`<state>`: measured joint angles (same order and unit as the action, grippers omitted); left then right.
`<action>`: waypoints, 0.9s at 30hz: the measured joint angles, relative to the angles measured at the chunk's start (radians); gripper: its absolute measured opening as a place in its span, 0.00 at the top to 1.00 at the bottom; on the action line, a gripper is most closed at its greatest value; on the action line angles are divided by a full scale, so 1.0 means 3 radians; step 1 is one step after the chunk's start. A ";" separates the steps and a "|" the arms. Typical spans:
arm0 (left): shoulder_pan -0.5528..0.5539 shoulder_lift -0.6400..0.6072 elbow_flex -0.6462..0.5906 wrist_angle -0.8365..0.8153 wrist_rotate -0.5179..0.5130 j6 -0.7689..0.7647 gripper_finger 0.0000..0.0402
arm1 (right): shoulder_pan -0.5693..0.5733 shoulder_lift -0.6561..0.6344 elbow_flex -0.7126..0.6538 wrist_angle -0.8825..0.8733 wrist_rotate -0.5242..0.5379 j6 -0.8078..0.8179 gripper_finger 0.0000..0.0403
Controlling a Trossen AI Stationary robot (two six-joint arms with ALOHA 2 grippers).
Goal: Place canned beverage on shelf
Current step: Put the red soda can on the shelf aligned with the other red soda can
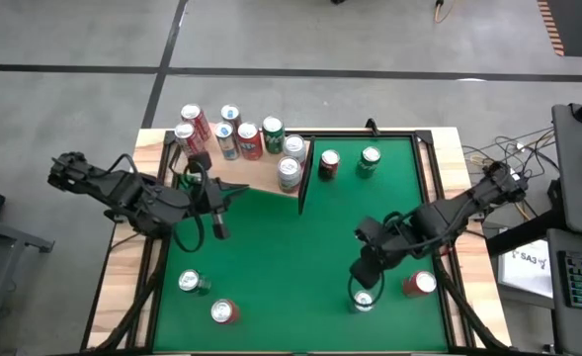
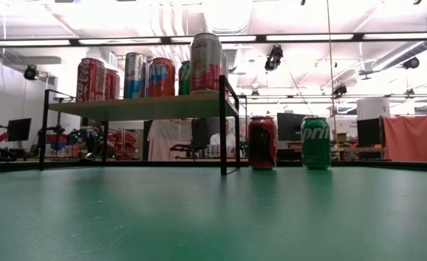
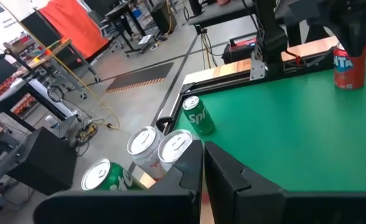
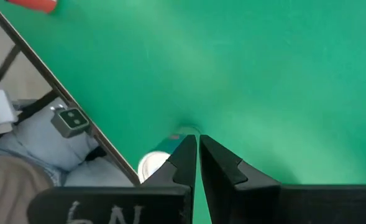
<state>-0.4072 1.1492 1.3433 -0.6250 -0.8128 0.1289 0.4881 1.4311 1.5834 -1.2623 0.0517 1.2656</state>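
Note:
The shelf (image 1: 261, 180), a pale wood board with a dark end panel (image 1: 305, 178), stands at the far left and carries several cans (image 1: 233, 133) on its top (image 2: 148, 107). On the green table to its right stand a red can (image 1: 328, 164) and a green can (image 1: 370, 160). My left gripper (image 1: 241, 193) hovers shut over the shelf's near edge, and its wrist view shows it shut (image 3: 203, 168). My right gripper (image 1: 362, 275) is shut (image 4: 197, 142) and slants down above a silver-topped can (image 4: 153, 165) at the near right (image 1: 363, 301).
More cans stand upright on the table: a red one (image 1: 419, 285) at the near right, and a green one (image 1: 190, 283) and a red one (image 1: 223, 312) at the near left. The table's dark frame (image 1: 439, 198) runs along its right edge. The middle of the green felt (image 1: 291, 267) is bare.

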 joint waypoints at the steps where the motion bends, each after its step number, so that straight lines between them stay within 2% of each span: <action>1: 0.0000 0.0026 0.0026 0.0002 -0.0001 0.0013 1.00 | 0.0025 0.0000 -0.0006 -0.0030 0.0001 0.0028 0.97; 6: 0.0000 0.0119 0.0149 0.0006 -0.0001 0.0069 1.00 | 0.0123 0.0000 -0.0076 -0.0365 -0.0032 0.0365 0.97; 14: 0.0001 0.0145 0.0182 0.0015 -0.0001 0.0081 1.00 | 0.0310 -0.0014 -0.0269 -0.0908 -0.0393 0.0857 0.97; 20: 0.0001 0.0145 0.0169 0.0015 0.0000 0.0068 1.00 | 0.0405 -0.0158 -0.0462 -0.0959 -0.0463 0.1019 0.97; 27: 0.0001 0.0145 0.0168 0.0015 0.0000 0.0064 1.00 | 0.0432 -0.0585 -0.0836 -0.0885 -0.0462 0.1262 0.97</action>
<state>-0.4068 1.1927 1.3937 -0.6205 -0.8127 0.1481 0.6178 1.2556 1.3327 -1.5277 -0.0870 1.6444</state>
